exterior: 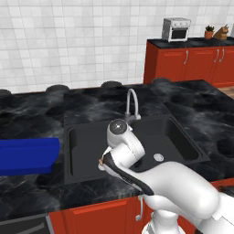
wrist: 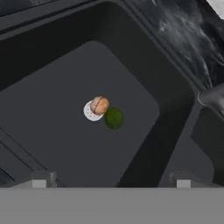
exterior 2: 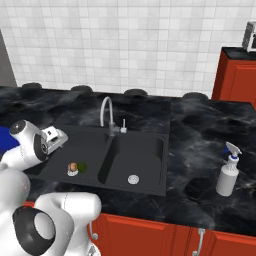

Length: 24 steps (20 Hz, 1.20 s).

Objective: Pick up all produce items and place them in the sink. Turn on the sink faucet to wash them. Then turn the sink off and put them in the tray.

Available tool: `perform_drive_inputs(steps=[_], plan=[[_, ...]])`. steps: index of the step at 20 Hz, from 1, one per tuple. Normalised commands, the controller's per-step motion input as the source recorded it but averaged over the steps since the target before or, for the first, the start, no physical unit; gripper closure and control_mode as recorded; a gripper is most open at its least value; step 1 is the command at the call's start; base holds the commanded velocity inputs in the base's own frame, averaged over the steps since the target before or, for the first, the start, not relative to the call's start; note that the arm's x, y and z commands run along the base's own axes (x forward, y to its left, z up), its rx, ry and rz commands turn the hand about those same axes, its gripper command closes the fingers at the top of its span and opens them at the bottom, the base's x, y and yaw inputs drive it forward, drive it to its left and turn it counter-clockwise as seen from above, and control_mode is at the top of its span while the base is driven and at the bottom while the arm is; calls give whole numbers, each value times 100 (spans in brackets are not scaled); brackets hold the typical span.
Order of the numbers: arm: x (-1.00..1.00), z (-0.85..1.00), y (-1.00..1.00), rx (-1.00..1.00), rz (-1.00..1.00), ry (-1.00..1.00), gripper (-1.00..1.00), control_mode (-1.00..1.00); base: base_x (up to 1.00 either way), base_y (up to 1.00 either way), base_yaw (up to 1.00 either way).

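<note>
Left base view: the arm bends low over the front edge of the black sink [exterior: 82,151], its wrist covering most of the left basin; the silver faucet [exterior: 132,104] stands behind the arm at the divider, and the blue tray [exterior: 28,156] lies on the counter well off to the arm's left, beside the sink. Right base view: the gripper [exterior 2: 56,138] hangs above the left basin, pointing down into the basin; below and just in front of it, the brown lumpy piece [exterior 2: 73,167] sits on the drain with the green ball [exterior 2: 82,167] touching its side. A spray bottle [exterior 2: 228,175] stands on the counter far to the right. Hand view: the fingers [wrist: 38,182] stand fully spread at the lower edge, holding nothing; the brown piece [wrist: 100,105] and green ball [wrist: 113,118] lie together at the basin's middle, straight ahead of the open fingers and well apart from them.
</note>
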Motion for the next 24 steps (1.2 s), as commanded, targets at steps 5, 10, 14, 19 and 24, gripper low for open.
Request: perform_drive_inputs(steps=[5,10,14,19,24], plan=[[19,-21,1,3,-16,2,-100,-100,0,0,0],[20,-20,1,4,-15,4,-100,-100,0,0,0],[12,-17,0,6,-11,6,-100,-100,0,0,0],[12,-17,0,8,-7,6,-100,-100,0,0,0],[13,-20,0,7,-6,7,-100,-100,0,0,0]])
